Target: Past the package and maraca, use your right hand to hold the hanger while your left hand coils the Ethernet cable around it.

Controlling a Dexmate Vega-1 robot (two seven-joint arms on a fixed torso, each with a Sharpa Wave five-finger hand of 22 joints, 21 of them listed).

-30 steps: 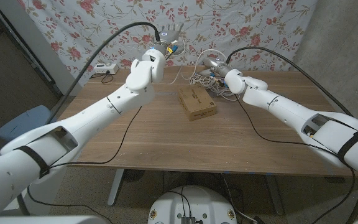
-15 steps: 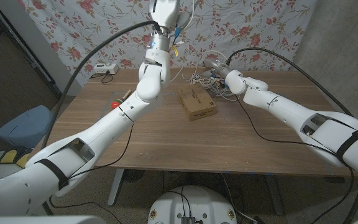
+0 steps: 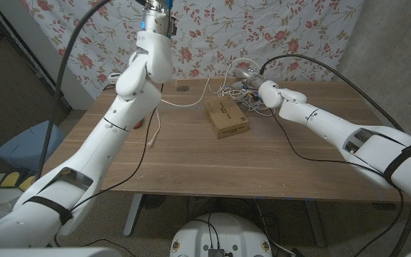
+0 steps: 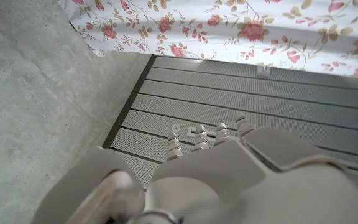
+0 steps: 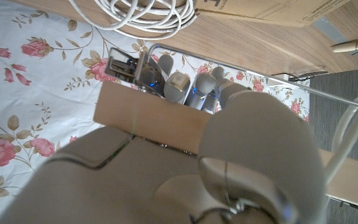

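The left robot hand (image 4: 229, 168) is now raised much higher than half a second ago: in the head view the left arm is reaching up past the top edge of the picture, before the flowered cloth (image 3: 277, 28). In the left wrist view its fingers (image 4: 199, 138) are pointing toward a grey slatted surface, close side by side, and I cannot tell if they are holding anything. The white Ethernet cable (image 3: 155, 125), which was lifted near this hand earlier, is now lying on the tabletop (image 3: 212, 164), one end trailing down beside the left arm and the rest running to the coil (image 3: 230, 87) at the far side.

The right robot hand (image 3: 252, 84) is staying at the same place as before, past the package (image 3: 225, 118). In the right wrist view this hand (image 5: 185, 90) is gripping the wooden hanger (image 5: 148, 118), fingers wrapped over its bar, with the cable coil (image 5: 148, 12) just beyond. The writing on the package is too small to read.
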